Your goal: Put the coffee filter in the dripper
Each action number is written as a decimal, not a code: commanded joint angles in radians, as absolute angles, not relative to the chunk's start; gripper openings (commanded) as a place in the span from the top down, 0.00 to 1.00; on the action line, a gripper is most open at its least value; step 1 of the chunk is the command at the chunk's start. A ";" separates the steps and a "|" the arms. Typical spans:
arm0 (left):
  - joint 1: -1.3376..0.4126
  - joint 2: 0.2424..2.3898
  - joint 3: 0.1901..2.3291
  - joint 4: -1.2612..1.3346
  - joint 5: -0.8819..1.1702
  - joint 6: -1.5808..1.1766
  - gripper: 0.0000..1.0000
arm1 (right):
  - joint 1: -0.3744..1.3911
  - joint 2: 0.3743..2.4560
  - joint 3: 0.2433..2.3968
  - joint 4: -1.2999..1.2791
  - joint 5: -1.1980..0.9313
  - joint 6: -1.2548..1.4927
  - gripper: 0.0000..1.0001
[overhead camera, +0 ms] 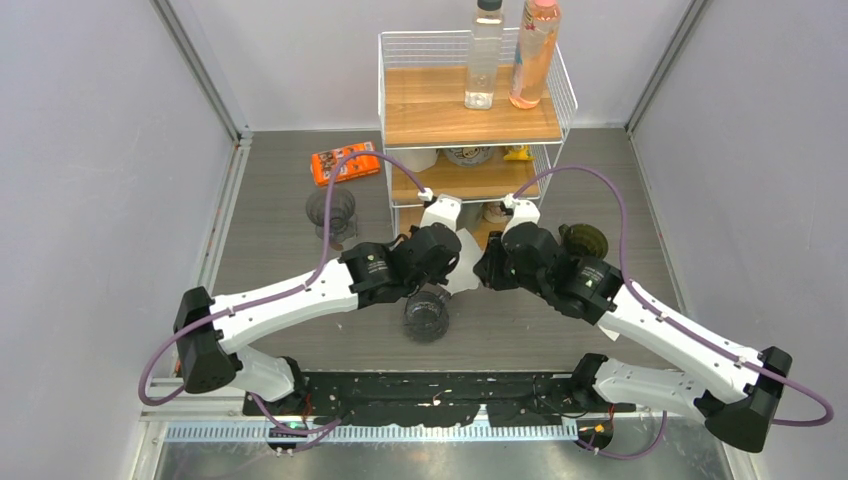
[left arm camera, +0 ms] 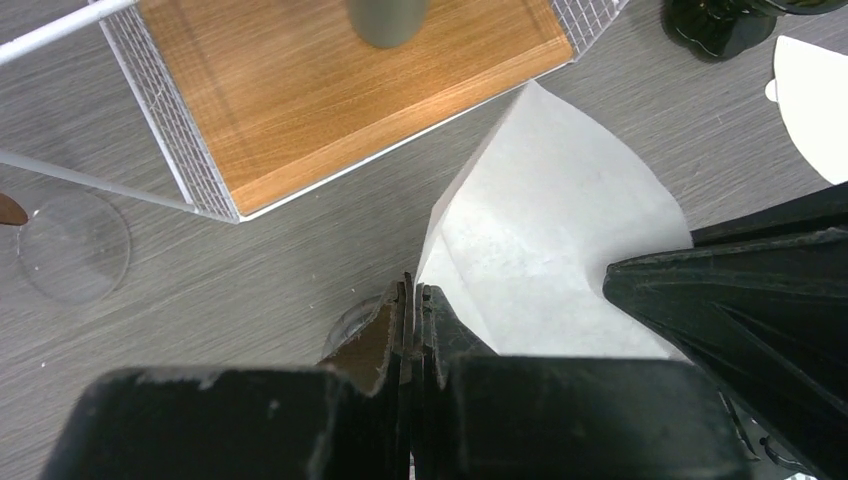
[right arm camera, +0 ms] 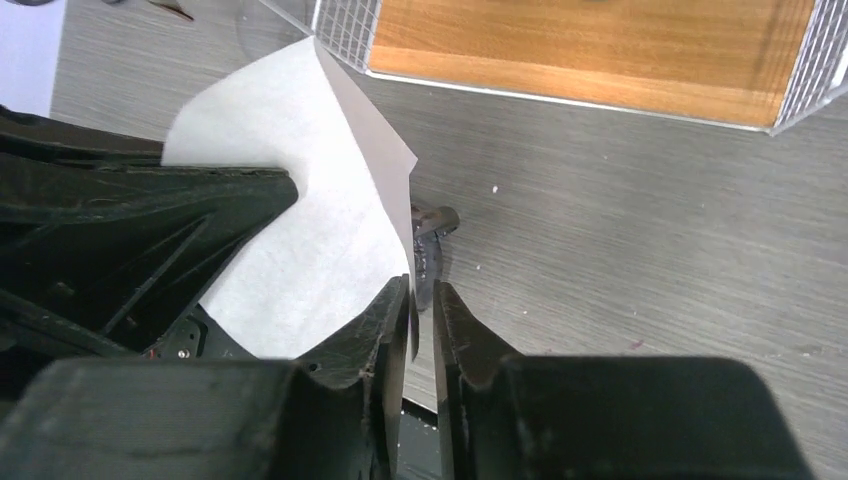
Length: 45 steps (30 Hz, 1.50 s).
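A white paper coffee filter (overhead camera: pixel 463 272) hangs between my two grippers above the table, fanned out wide in the left wrist view (left arm camera: pixel 550 250) and the right wrist view (right arm camera: pixel 300 230). My left gripper (left arm camera: pixel 413 292) is shut on the filter's left edge (overhead camera: pixel 450 262). My right gripper (right arm camera: pixel 420 297) stands slightly open, and the filter's other edge hangs loose in the narrow gap (overhead camera: pixel 488 270). The dark see-through dripper (overhead camera: pixel 425 318) sits on the table just below and in front of the left gripper. A sliver of it shows under the jaws (left arm camera: pixel 345 325) (right arm camera: pixel 432 250).
A wire rack with wooden shelves (overhead camera: pixel 470 120) stands right behind the grippers, with two bottles (overhead camera: pixel 505 50) on top. An orange packet (overhead camera: pixel 343 163) and a dark glass vessel (overhead camera: pixel 330 212) lie at the left. A dark green round object (overhead camera: pixel 583 240) sits at the right.
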<state>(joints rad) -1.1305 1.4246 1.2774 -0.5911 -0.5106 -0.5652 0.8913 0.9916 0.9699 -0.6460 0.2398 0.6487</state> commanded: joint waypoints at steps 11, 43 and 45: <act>-1.128 1.354 1.315 -0.590 -0.522 -0.540 1.00 | 0.896 0.798 0.897 -0.424 0.193 0.568 0.29; -0.557 1.046 1.417 -0.966 -0.335 -0.411 1.00 | 0.896 0.667 0.679 -0.434 0.495 0.394 0.04; -0.518 1.080 1.456 -0.972 -0.287 -0.388 1.00 | 0.895 0.670 0.669 -0.426 0.495 0.380 0.04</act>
